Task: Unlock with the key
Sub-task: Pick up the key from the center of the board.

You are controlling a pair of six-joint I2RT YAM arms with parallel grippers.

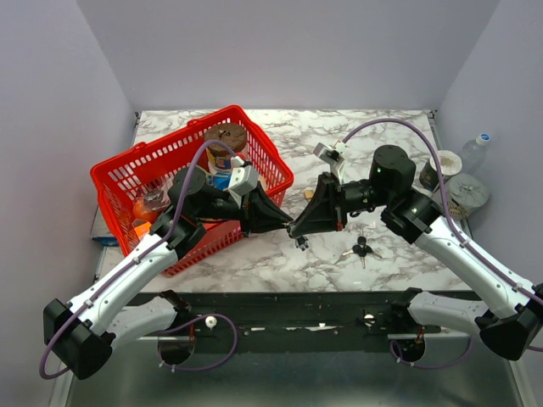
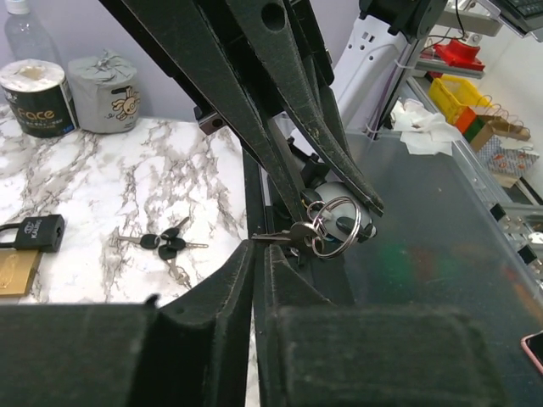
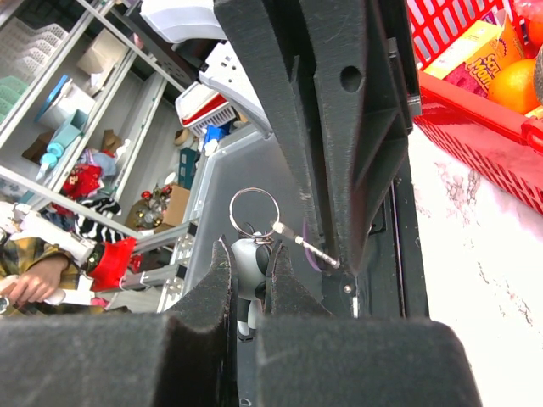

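Note:
Over the table's front edge my two grippers meet tip to tip. My right gripper is shut on a grey and black charm that hangs from a key ring. The key sticks out from that ring, and my left gripper is shut on its blade. The black padlock lies on the marble table beside a tan card, well away from both grippers. My right arm hides it in the top external view.
A second bunch of black-headed keys lies near the front edge. A red basket with groceries stands at the left under my left arm. Two paper rolls and a bottle sit at the right wall.

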